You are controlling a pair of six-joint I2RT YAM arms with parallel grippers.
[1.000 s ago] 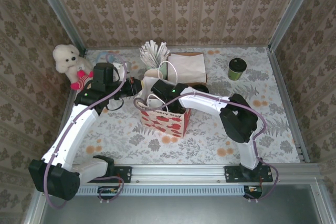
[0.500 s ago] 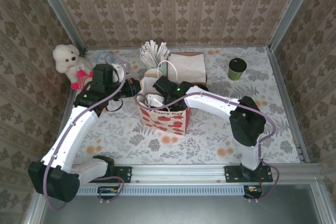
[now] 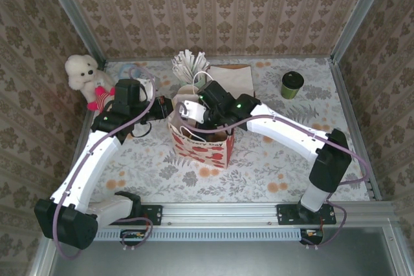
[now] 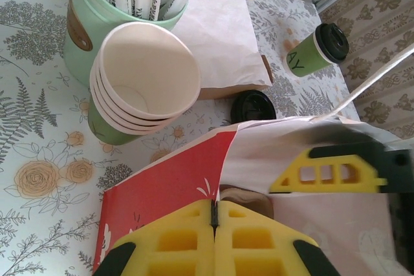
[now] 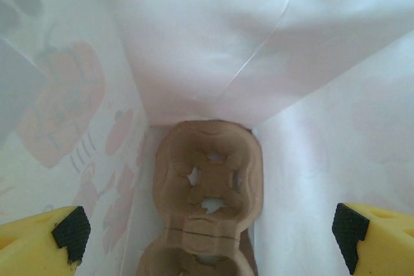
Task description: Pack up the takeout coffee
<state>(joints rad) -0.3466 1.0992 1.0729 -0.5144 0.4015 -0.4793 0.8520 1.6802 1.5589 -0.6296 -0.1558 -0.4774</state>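
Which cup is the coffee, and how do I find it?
Look at the flowery table, at its far right corner, beyond the red-and-white bag. There the takeout coffee stands alone: a dark green cup with a black lid, unlike the open, cream-lined stacked cups.

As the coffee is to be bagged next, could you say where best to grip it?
Probably the green wall of the takeout coffee, below its lid, coming in level from the near side: it stands upright, apart from everything else, and its round wall suits a pinch.
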